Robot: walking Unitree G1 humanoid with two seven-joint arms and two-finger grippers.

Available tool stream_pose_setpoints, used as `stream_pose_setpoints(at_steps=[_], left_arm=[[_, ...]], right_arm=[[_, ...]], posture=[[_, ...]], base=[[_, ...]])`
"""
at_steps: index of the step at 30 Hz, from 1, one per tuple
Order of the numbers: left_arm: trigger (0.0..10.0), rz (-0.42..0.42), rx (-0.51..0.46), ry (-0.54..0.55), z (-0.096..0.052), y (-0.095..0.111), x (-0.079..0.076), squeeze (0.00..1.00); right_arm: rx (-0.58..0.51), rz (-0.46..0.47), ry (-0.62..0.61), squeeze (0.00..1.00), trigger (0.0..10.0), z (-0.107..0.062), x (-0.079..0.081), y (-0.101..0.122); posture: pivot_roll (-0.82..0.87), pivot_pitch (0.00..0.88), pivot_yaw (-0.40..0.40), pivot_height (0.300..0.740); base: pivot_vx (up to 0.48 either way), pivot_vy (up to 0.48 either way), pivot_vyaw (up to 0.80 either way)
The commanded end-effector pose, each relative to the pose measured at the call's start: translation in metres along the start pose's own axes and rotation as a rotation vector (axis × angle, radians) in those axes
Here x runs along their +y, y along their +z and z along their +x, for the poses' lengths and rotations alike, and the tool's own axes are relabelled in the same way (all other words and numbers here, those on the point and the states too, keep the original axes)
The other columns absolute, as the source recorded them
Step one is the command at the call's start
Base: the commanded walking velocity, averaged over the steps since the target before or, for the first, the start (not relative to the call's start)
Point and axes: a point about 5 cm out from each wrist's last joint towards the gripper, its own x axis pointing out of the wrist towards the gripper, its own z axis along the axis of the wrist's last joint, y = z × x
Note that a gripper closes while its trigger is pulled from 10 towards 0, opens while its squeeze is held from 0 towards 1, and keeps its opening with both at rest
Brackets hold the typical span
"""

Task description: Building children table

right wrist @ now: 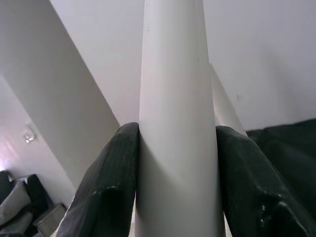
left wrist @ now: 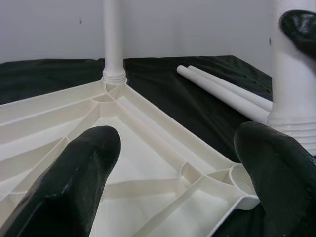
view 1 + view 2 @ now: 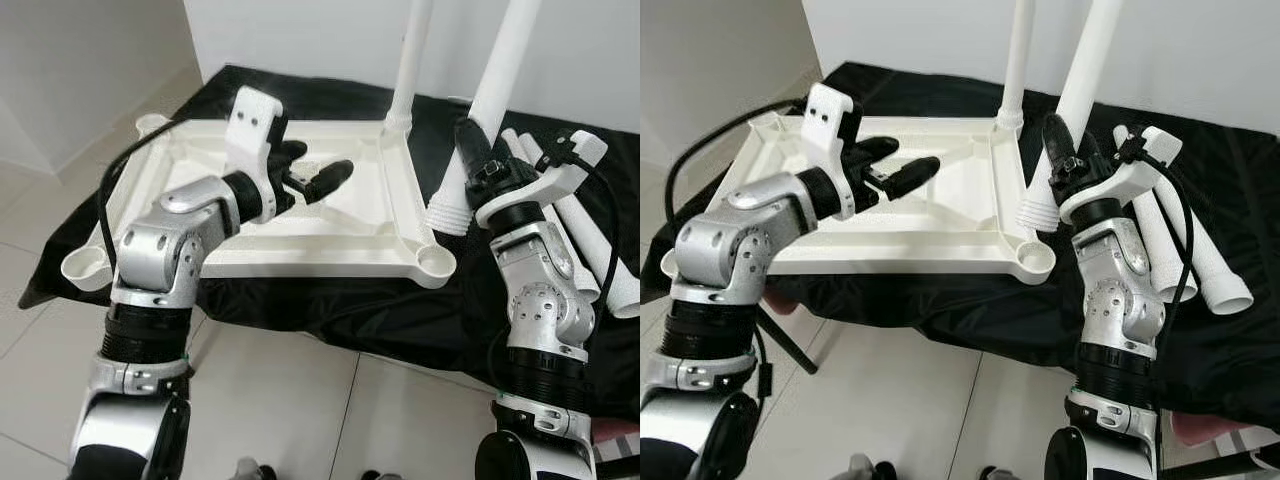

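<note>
A black cloth (image 3: 330, 310) covers the low surface and hangs over its near edge above the pale tiled floor (image 3: 290, 400). On the cloth lies the white tabletop (image 3: 300, 250), upside down, its ribbed underside facing up and a round socket at each corner; the near right socket (image 3: 436, 262) stands open. At the far right corner a white leg (image 3: 410, 60) stands upright, its threaded end seated in the socket there. A second, thicker white leg (image 3: 490, 100) leans a little to the right just beside the tabletop's right edge, its ribbed threaded end (image 3: 447, 212) low over the cloth close to the near right socket; whether it touches the cloth I cannot tell. The right claw (image 3: 470, 150) holds this leg, and in the right wrist view both black fingers (image 1: 108, 187) press against its sides. To the right of that arm, spare white legs (image 3: 590, 250) lie side by side on the cloth. The left claw (image 3: 315, 175) hovers over the middle of the tabletop with its fingers spread wide and nothing between them; in the left wrist view the two fingertips (image 2: 74, 182) frame the ribbed underside.
</note>
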Motion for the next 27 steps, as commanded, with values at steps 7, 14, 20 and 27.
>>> stream_pose_setpoints(at_steps=[7, 14, 20, 27], left_arm=[[10.0, 0.003, 0.073, 0.211, -0.002, -0.028, 0.011, 0.0], [10.0, -0.077, 0.022, 0.151, -0.002, -0.023, 0.011, 0.0], [10.0, -0.006, 0.035, 0.153, -0.004, -0.029, 0.011, 0.0], [10.0, 0.014, -0.01, 0.2, -0.01, -0.026, 0.016, 0.0]], right_arm=[[-0.031, -0.041, 0.052, 0.0, 10.0, -0.003, 0.009, -0.003], [-0.031, -0.069, 0.034, 0.0, 10.0, -0.007, 0.005, -0.007], [-0.016, -0.081, 0.037, 0.0, 10.0, -0.01, 0.006, -0.014], [-0.008, -0.108, 0.061, 0.0, 10.0, -0.011, 0.008, -0.023]], posture=[[-0.11, 0.001, 0.066, 0.74], [-0.11, 0.0, 0.057, 0.74], [-0.1, 0.0, 0.053, 0.74], [-0.09, 0.0, 0.052, 0.74]], base=[[0.0, 0.0, 0.0], [0.0, 0.0, 0.0], [0.0, 0.0, 0.0], [0.0, 0.0, 0.0]])
